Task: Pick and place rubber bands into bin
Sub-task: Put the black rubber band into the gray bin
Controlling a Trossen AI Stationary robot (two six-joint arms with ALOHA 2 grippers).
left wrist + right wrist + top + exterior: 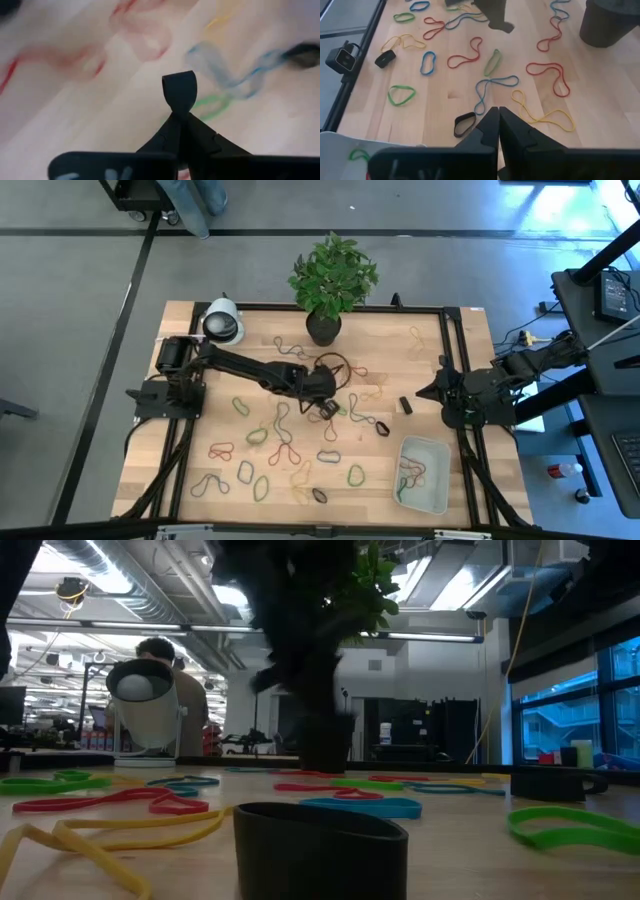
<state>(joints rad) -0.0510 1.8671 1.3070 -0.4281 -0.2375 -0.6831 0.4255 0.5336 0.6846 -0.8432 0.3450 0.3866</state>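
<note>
Rubber bands (283, 442) lie scattered across the wooden surface (460, 360), many colours, mostly from centre toward 7 o'clock in the high view. Bin (428, 471) sits at 4 o'clock near the surface edge, a few bands already inside. Left gripper (328, 406) reaches to centre of the surface, fingers together; left wrist view shows the tips (180, 92) pinched shut low over the wood, whether a band is caught I cannot tell. Right gripper (428, 392) waits at 3 o'clock, fingers together, nothing between them. Plant pot (323, 328) stands at 12 o'clock, white lamp (222, 320) at 10 o'clock.
</note>
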